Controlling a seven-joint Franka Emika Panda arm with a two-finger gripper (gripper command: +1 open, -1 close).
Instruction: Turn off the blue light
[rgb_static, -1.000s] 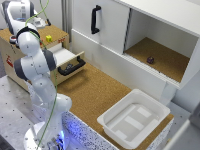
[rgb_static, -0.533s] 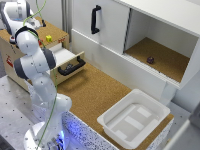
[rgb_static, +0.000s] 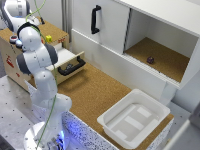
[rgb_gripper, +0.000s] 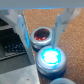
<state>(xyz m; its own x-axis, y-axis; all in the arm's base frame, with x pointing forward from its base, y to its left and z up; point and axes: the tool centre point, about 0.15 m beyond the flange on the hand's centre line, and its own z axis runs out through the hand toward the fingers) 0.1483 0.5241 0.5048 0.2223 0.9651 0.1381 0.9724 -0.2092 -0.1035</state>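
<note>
In the wrist view the blue light (rgb_gripper: 50, 57) is a round dome button with a pale rim, glowing bright cyan-blue. A dark red round button (rgb_gripper: 41, 35) sits right beside it, unlit. My gripper (rgb_gripper: 42, 41) is open, and its two fingers (rgb_gripper: 23, 30) straddle the buttons from above without visibly touching either. In the exterior view the arm (rgb_static: 37, 55) bends over a wooden box (rgb_static: 10, 55) at the exterior view's left. The arm hides the gripper and both buttons there.
An open drawer with a black handle (rgb_static: 70, 67) is beside the arm. A white tub (rgb_static: 132, 117) sits on the cork counter (rgb_static: 95, 92). A cabinet door with a black handle (rgb_static: 95, 20) and an open compartment holding a small dark object (rgb_static: 150, 60) lie behind. A violet-blue glow (rgb_static: 70, 127) shows at the robot's base.
The arm has shifted slightly over the wooden box at the exterior view's left. Nothing else has moved.
</note>
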